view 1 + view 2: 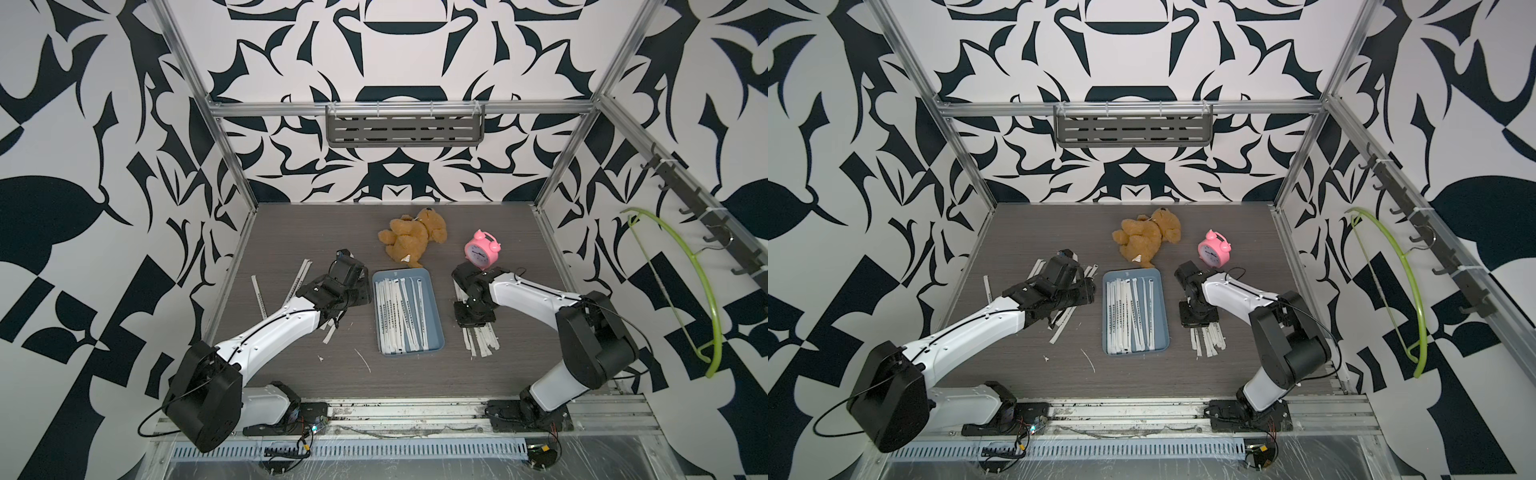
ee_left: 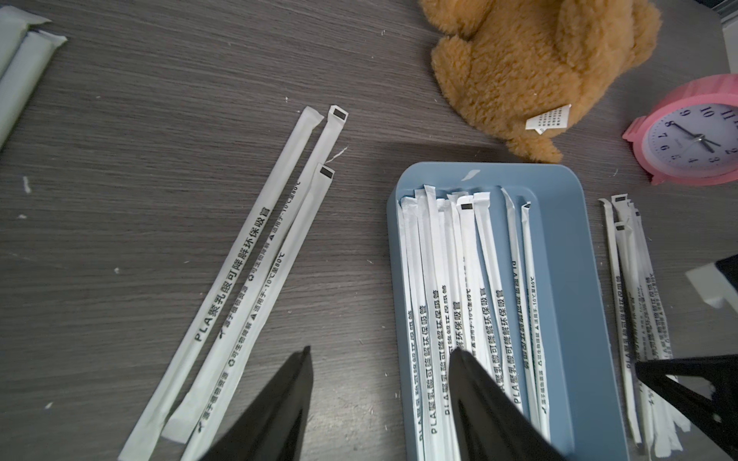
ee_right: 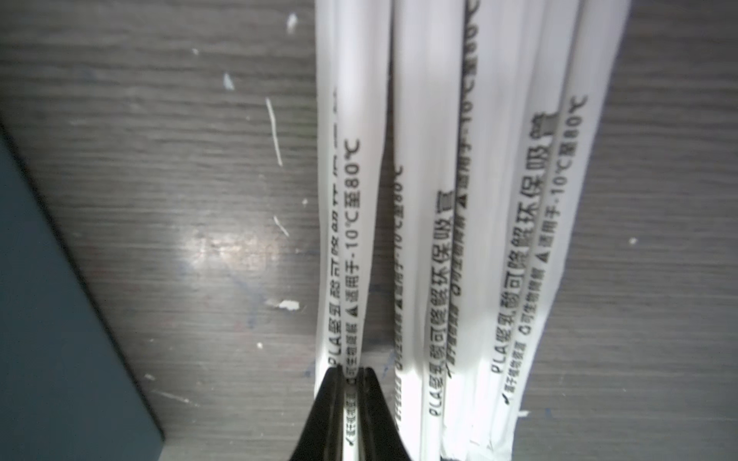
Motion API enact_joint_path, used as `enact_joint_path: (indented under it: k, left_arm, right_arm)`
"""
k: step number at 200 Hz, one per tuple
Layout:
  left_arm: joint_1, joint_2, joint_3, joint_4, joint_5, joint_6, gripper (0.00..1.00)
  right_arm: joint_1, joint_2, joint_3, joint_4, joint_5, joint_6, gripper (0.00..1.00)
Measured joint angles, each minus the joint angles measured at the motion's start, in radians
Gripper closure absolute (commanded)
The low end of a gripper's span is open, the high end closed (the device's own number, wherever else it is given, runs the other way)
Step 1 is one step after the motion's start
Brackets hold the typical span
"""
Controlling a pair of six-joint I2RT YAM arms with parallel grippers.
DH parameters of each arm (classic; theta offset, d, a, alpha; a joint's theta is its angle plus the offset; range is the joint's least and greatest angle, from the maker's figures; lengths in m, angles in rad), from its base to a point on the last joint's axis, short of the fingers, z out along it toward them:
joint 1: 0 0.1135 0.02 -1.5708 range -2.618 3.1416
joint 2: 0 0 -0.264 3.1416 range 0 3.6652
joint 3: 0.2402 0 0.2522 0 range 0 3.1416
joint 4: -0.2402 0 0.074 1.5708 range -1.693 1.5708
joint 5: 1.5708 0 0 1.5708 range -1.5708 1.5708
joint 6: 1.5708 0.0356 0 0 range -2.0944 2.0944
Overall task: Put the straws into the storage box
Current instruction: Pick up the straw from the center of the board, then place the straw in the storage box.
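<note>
1. The right gripper is pinched nearly closed on the edge of one straw. This is the strip of a loose bundle that lies nearest the storage box.
2. The bundle lies flat on the table, just beside the right side of the box and roughly parallel to it.
3. The left gripper is spread partway with nothing between its fingers. It hangs just left of the box, both fingers above the table.
4. Inside the box, many straws lie lengthwise, crowded toward its left side, with a bare strip along its right wall.
5. Left of the box, three more straws lie side by side on the table, slanted away from it.
6. A teddy bear lies just past the box's far end, and a pink alarm clock stands beyond its far right corner.
</note>
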Motion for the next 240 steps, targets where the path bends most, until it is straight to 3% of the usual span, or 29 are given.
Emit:
enact_joint_path:
  k: [57,121,168,240]
  left_arm:
    - [-0.001,0.007,0.0,-0.003,-0.005,-0.001,0.39]
    - [-0.003,-0.021,-0.031,-0.03,-0.019,-0.034,0.39]
    - [-0.003,-0.099,-0.063,-0.053,-0.047,-0.043,0.39]
    - [-0.003,-0.072,-0.064,-0.055,-0.046,-0.048,0.39]
  right_arm:
    - [0.042,-0.076,0.042,-0.077,-0.007,0.021,0.89]
    - [0.291,0.011,0.275,-0.032,0.006,0.188,0.91]
    - [0.296,0.217,0.309,0.027,0.034,0.229,0.92]
    - [0.296,0.299,0.336,0.045,0.024,0.251,0.92]
